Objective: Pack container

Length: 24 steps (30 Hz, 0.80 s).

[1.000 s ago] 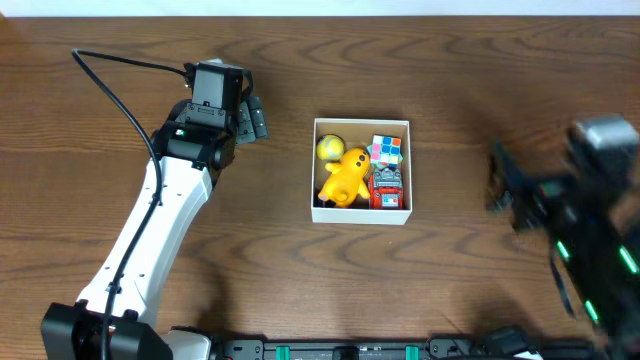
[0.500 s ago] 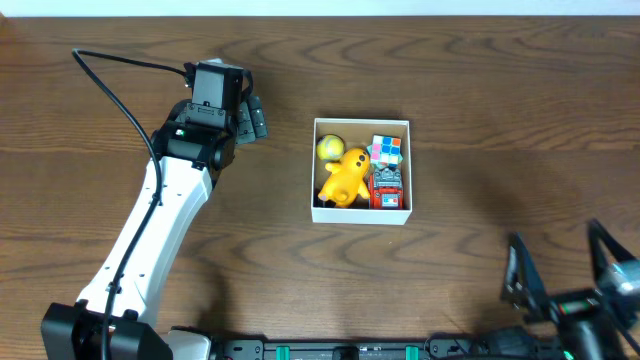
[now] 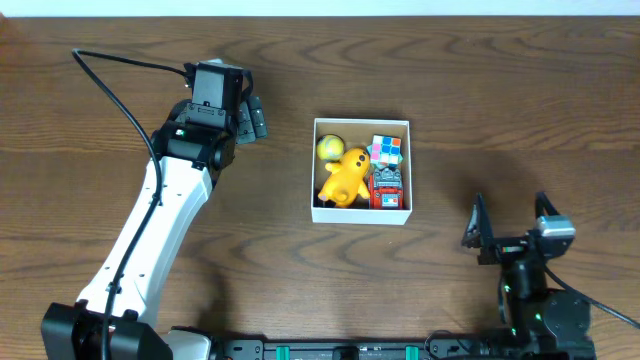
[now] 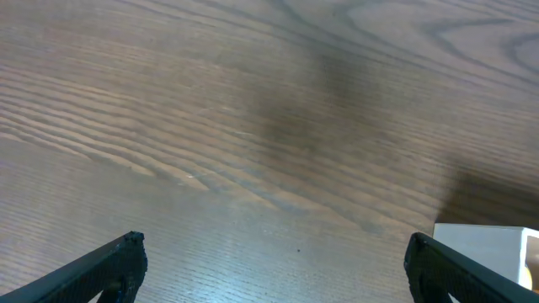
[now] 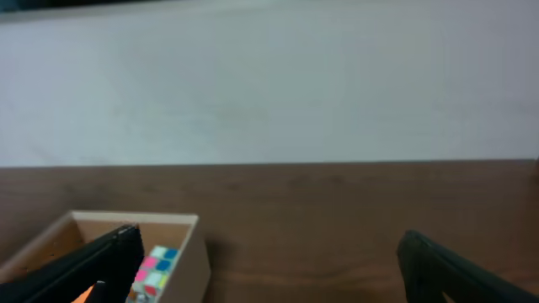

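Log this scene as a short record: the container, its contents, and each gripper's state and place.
container: white box, brown inside, no lid, mid-table
contents: yellow ball, yellow figure, colour cube, red toy
left gripper: open, empty, left of the box, apart from it
right gripper: open, empty, right of the box, apart from it
table: dark wood
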Each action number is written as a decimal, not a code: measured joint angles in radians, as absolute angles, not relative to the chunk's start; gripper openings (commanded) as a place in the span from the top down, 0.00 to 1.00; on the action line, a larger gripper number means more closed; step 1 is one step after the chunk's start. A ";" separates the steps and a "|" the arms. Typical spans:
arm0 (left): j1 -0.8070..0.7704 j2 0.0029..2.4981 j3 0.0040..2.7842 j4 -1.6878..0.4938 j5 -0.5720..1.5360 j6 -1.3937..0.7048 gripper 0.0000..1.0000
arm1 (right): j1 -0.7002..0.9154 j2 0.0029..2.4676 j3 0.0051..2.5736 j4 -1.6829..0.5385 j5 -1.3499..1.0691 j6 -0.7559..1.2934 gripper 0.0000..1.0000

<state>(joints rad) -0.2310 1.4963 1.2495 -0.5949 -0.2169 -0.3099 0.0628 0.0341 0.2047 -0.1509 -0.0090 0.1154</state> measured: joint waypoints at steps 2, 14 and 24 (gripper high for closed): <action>-0.231 1.496 1.250 -0.595 -0.217 -0.310 0.02 | 0.062 0.034 0.165 -0.118 -0.009 0.116 0.01; -0.231 1.496 1.250 -0.595 -0.217 -0.310 0.02 | 0.027 0.017 0.043 -0.083 -0.010 0.101 0.01; -0.231 1.496 1.250 -0.595 -0.217 -0.310 0.02 | 0.027 0.016 0.011 -0.074 -0.010 0.045 0.01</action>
